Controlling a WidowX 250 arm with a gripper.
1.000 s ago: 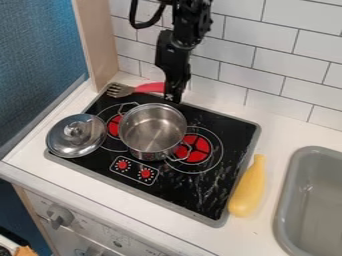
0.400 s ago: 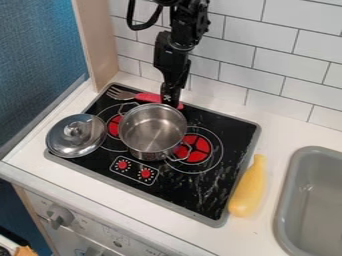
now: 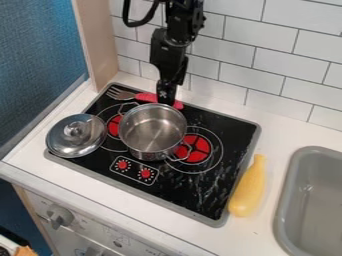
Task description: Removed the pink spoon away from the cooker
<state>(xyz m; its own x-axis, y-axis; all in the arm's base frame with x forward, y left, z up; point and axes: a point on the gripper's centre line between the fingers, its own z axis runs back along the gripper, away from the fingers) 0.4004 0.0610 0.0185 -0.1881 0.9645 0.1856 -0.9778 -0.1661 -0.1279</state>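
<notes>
Nearest me, down in front of the pot (image 3: 152, 131) and past the counter's edge, 2 pale gray oven knobs (image 3: 61, 216) stick out from the white front. Just ahead of the pot, 2 red dials (image 3: 122, 164) sit side by side on the black stove top (image 3: 224, 130). Well off to the pot's right, a yellow squash (image 3: 247, 192) lies along the stove's right side, and farther right of the pot is a gray sink (image 3: 320, 212). Left of the pot, near it, a metal lid (image 3: 75, 136) rests knob up over the stove's left edge. The pot itself stands uncovered, partly over 2 red burners (image 3: 199, 149). Behind the pot, at the stove's back edge, lies a fork (image 3: 145, 96), pink handle to the right, tines to the left. Over that handle hangs the black claw (image 3: 165, 99); I can't tell whether it's open or closed. White tiles (image 3: 267, 90) line the wall farthest behind the pot.
</notes>
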